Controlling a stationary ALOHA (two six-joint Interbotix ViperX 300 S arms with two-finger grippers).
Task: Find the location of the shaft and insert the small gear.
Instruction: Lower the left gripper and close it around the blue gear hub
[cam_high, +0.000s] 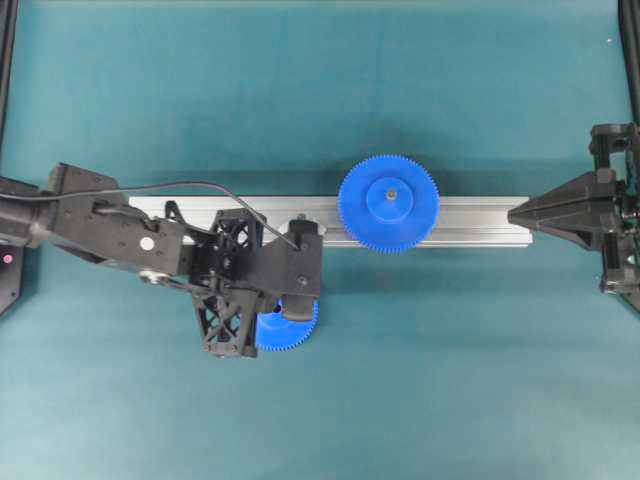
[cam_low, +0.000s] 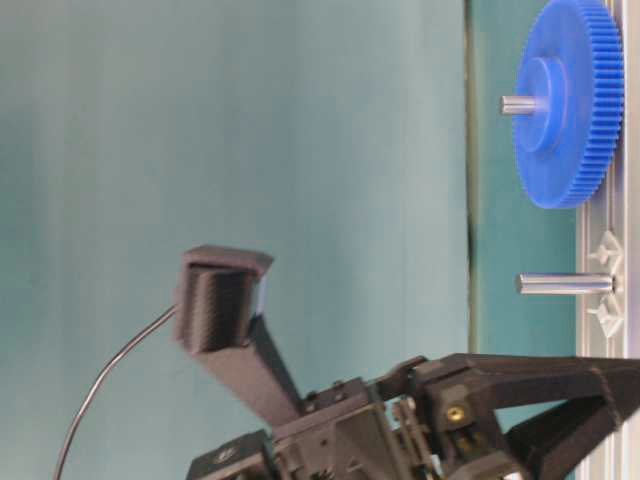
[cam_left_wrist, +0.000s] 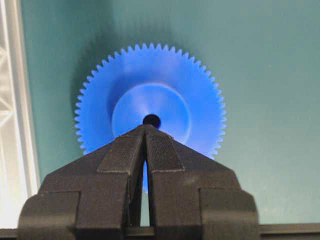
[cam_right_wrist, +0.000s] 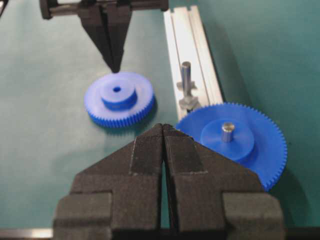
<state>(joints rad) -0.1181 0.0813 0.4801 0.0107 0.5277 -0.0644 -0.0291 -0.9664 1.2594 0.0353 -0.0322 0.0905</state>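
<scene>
Overhead: small gear (cam_high: 290, 330) lies flat on the green bench (cam_high: 450, 380), just below the aluminium rail (cam_high: 480, 220), half hidden under the left gripper (cam_high: 300, 318). Big gear (cam_high: 388, 203) sits on the rail further right. Right gripper (cam_high: 515, 214) hangs off the rail's right end, fingers pinched together, holding nothing.

Table-level: picture is turned sideways. Shaft (cam_low: 565, 283) is a bare grey pin, long axis square to the rail, next to the big gear on its own pin.

Left wrist: gear is bright blue, fine teeth, raised round hub, dark centre hole, hub up. Left fingers (cam_left_wrist: 125, 155) closed tight, empty, tips at the hub.

Right wrist: shaft stands upright on the rail between both gears; small gear beside the rail.
</scene>
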